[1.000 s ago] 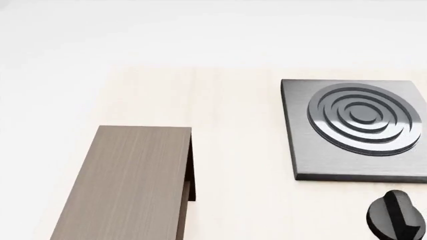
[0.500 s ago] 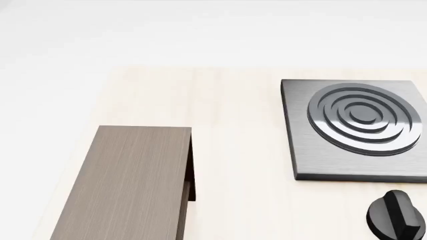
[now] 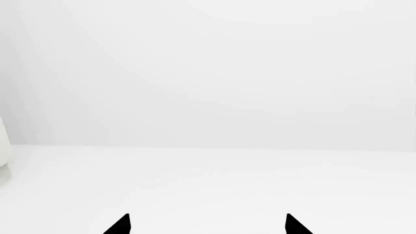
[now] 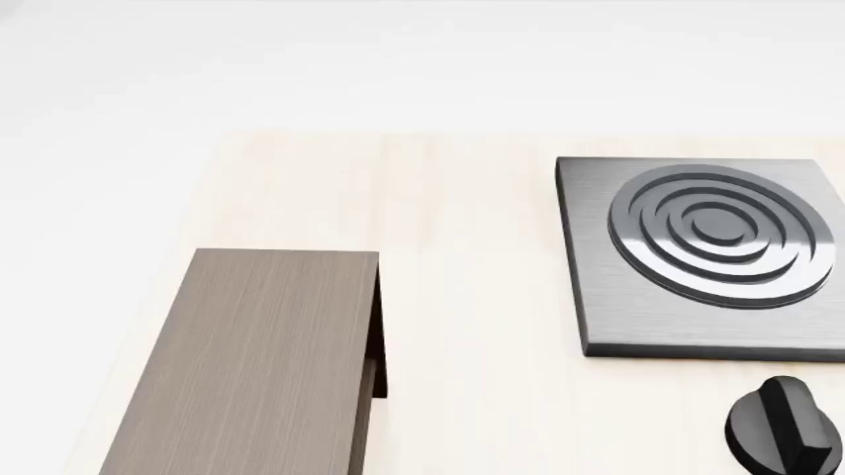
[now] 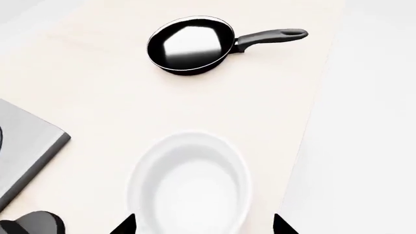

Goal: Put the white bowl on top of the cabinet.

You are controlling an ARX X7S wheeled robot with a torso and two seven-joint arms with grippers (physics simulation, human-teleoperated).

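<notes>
The white bowl (image 5: 190, 187) shows only in the right wrist view, upright and empty on the pale wooden table. My right gripper (image 5: 202, 226) is open, its two black fingertips wide apart on either side of the bowl's near rim, not touching it. The cabinet (image 4: 257, 356) shows in the head view as a long grey-brown box with a flat bare top at the table's left. My left gripper (image 3: 206, 225) is open and empty, facing only a plain white surface. Neither gripper nor the bowl shows in the head view.
A black frying pan (image 5: 192, 45) lies beyond the bowl, handle pointing toward the table's edge. A square grey stove plate (image 4: 700, 252) with rings sits at the right, its corner also in the right wrist view (image 5: 26, 146). A black knob (image 4: 782, 427) lies in front of it.
</notes>
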